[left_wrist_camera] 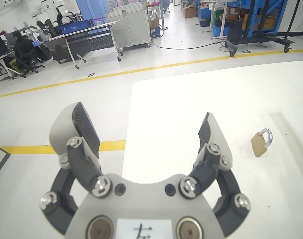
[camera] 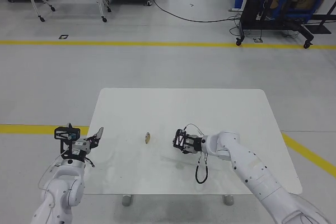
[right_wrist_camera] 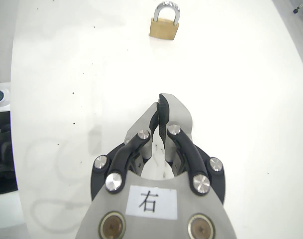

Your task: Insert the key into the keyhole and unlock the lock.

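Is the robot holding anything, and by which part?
The left gripper is open and empty. The right gripper is shut; whether it pinches something thin, like a key, cannot be told.

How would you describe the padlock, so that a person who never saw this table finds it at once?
Start at the white table. Near its middle, between the open left pincer and the shut right pincer, the padlock stands upright. Its brass-coloured body and curved silver shackle set it apart from the grey-and-black pincers.
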